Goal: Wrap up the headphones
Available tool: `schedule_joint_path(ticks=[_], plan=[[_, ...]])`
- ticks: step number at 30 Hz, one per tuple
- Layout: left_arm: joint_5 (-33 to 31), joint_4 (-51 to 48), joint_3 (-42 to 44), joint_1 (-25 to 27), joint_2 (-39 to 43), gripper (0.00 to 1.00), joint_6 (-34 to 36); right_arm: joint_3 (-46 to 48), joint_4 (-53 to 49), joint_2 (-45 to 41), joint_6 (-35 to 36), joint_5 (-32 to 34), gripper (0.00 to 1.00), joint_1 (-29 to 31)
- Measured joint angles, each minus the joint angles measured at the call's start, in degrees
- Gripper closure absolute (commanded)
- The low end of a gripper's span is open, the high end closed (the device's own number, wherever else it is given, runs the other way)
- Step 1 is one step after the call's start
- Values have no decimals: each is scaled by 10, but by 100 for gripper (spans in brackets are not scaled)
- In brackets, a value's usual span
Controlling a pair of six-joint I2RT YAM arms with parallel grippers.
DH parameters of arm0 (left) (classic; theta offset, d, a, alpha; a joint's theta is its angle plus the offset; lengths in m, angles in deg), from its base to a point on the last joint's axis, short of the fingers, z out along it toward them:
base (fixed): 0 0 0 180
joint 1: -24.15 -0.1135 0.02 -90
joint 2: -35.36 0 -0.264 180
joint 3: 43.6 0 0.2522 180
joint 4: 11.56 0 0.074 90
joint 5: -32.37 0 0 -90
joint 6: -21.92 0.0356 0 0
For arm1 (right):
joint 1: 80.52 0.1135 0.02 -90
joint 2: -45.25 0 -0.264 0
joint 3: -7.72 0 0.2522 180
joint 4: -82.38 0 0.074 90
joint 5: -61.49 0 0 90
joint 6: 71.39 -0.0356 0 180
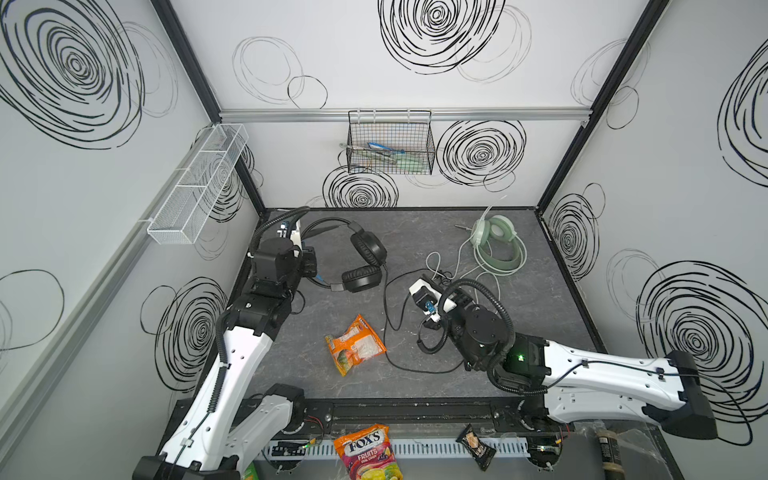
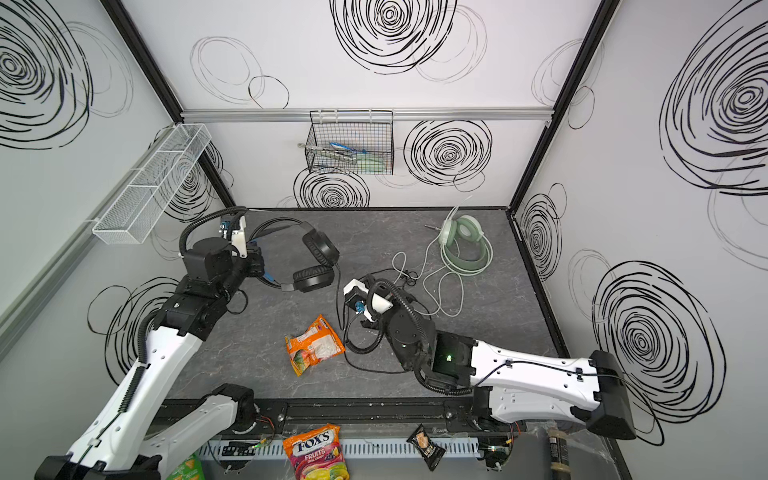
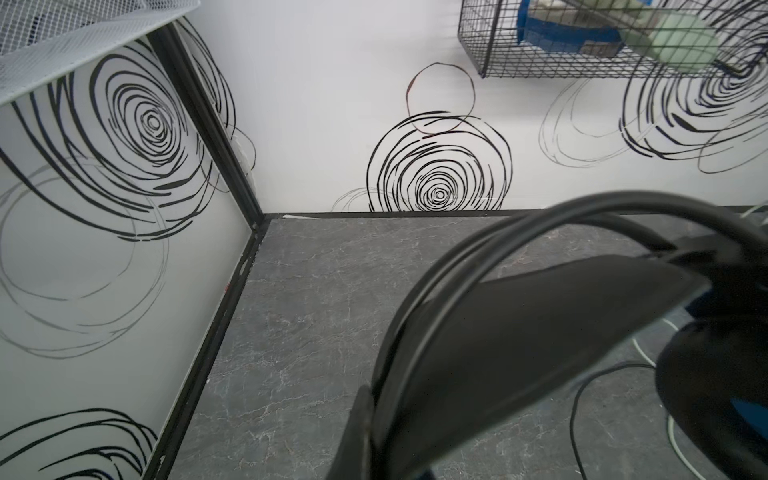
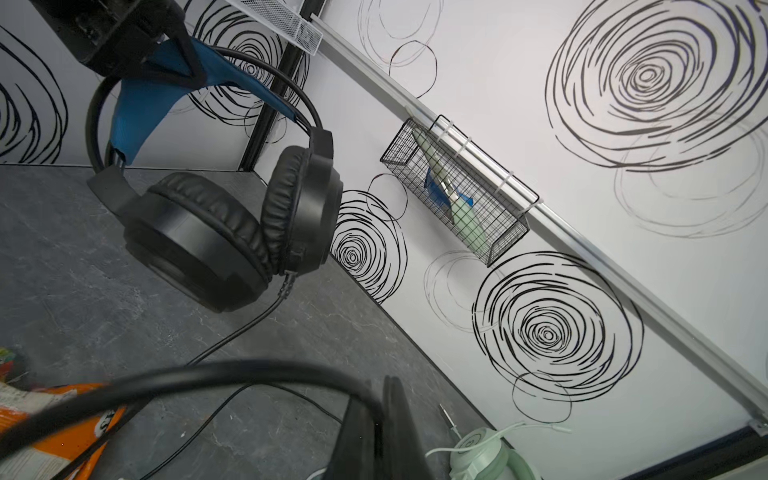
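Note:
My left gripper [image 1: 311,266] is shut on the headband of the black headphones [image 1: 365,259], which hang off the table at the back left with the blue inner band [image 4: 137,112] showing. In the left wrist view the gripper [image 3: 374,440] clamps the black band [image 3: 519,332]. The black cable [image 1: 388,316] runs from an earcup down over the table in a loop to my right gripper [image 1: 434,276]. That gripper [image 4: 380,415] is shut on the black cable [image 4: 208,376]. The pale mint-green headphones [image 1: 496,241] lie at the back right, their whitish cable [image 1: 461,257] loose on the table.
An orange candy bag [image 1: 355,345] lies mid-table left of the cable loop. A black wire basket [image 1: 390,145] hangs on the back wall and a white mesh basket [image 1: 199,187] on the left wall. A Fox's bag [image 1: 368,451] and a dark packet [image 1: 476,451] lie at the front rail.

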Motion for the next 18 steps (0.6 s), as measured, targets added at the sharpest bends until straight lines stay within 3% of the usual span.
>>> schedule_joint_path(ticks=[10,18], plan=[[6,-32,19,155,16,100,34,-97,-32,52,72,-11,100,-8],[60,-61,26,207,23,100,56,-118,-98,84,80,-33,100,-37]])
